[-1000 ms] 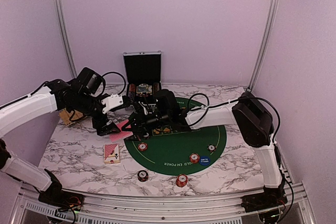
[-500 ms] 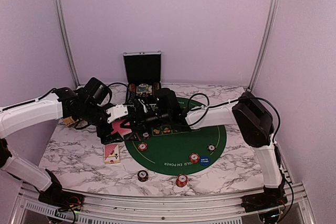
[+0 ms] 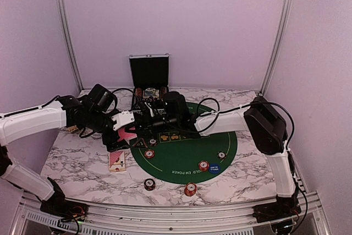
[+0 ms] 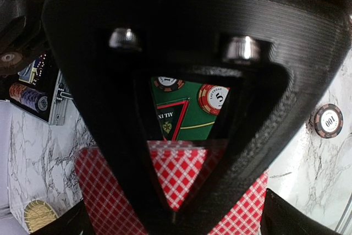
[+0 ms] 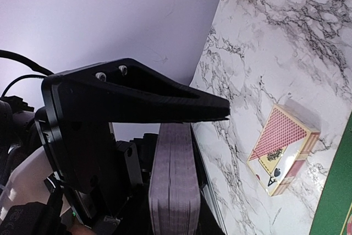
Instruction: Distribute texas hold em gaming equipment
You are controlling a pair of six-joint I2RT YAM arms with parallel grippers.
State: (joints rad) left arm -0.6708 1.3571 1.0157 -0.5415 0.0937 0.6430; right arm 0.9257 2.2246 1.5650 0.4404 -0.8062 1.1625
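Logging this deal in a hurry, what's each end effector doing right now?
Left end effector: open, by the red-backed cards.
Right end effector: closed on the deck of cards.

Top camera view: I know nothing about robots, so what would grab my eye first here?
At the left edge of the round green poker mat, the left gripper hangs open right beside the right gripper, which seems to hold the deck. Behind them an open black case stands near the back wall, and striped poker chips lie on and just off the mat's near edge.
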